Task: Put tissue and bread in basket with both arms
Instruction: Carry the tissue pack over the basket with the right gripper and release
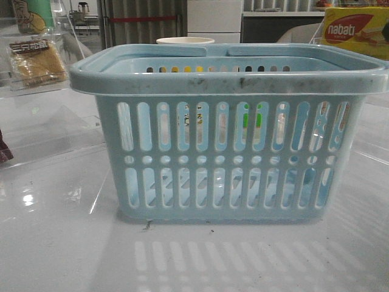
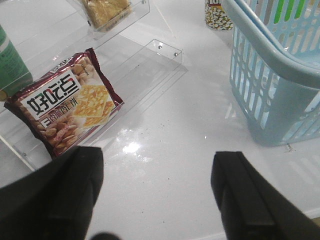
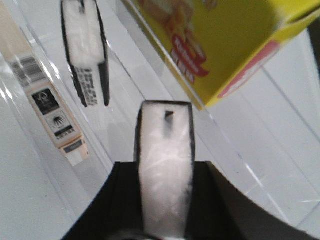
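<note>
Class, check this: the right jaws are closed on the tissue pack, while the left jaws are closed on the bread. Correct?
Not quite. The left gripper is open and empty over bare table, as the left wrist view shows; the bread lies apart on its shelf. The right gripper does hold the tissue.

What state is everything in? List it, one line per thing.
basket: upright on the table.
bread: wrapped, lying on the clear shelf, ungripped.
tissue: clamped between the right claw's fingers.
left claw: open, holding nothing.
right claw: shut on the tissue.
</note>
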Available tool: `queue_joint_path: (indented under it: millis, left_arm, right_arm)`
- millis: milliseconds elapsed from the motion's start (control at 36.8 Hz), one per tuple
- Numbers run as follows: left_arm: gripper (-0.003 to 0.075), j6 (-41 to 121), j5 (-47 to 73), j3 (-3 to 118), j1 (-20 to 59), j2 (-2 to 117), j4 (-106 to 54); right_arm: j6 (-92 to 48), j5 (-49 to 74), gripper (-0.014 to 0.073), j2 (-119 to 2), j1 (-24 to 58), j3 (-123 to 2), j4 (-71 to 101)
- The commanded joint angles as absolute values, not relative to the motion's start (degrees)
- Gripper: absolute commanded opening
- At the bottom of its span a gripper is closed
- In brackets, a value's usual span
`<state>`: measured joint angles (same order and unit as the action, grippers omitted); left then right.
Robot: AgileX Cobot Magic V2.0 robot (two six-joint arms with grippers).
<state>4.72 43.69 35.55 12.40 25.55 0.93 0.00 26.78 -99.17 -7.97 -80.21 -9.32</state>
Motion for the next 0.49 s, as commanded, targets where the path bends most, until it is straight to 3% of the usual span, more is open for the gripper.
queue_joint_path:
  millis: [0, 462]
  left_arm:
    - [0.0507, 4.1, 39.1, 37.4, 12.7, 26.3, 0.5]
    - [0.0507, 4.1, 39.1, 37.4, 12.7, 26.3, 0.5]
  right_arm:
    - [0.0, 24.8, 0.0141, -92.0, -6.8, -82.3, -8.0]
    - [0.0, 32.9, 0.0141, -77.8, 8.0, -82.3, -0.5]
